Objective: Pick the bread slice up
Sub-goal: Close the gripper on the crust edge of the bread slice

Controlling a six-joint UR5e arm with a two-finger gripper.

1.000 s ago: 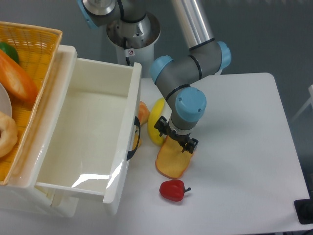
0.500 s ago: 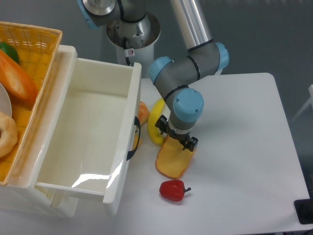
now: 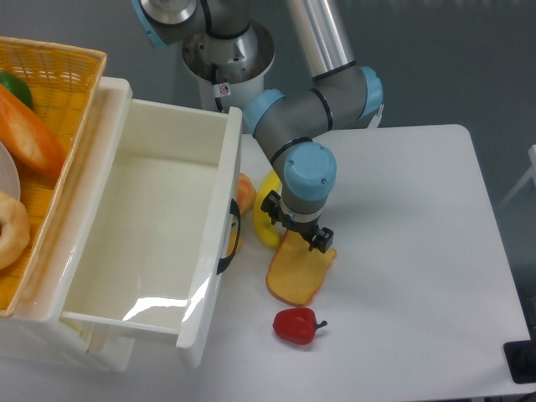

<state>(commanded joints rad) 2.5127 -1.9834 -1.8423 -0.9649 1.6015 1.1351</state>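
Observation:
The bread slice (image 3: pixel 296 275) lies flat on the white table, yellow-orange with a darker crust edge, just right of the white bin. My gripper (image 3: pixel 299 231) points straight down over the slice's far end. Its two black fingers stand apart, one on each side of that end, so it looks open. The wrist hides the tips and the slice's top edge, and I cannot tell whether the fingers touch the slice.
A red pepper (image 3: pixel 295 325) sits just in front of the slice. A yellow fruit (image 3: pixel 266 211) and an orange one (image 3: pixel 245 193) lie between the gripper and the white bin (image 3: pixel 209 276). A wicker basket (image 3: pixel 59 75) at far left holds an orange loaf (image 3: pixel 29 138) and a bagel (image 3: pixel 10 228).
The gripper and wrist have shifted a little to the left and toward the back over the slice's far end. The slice itself has not moved.

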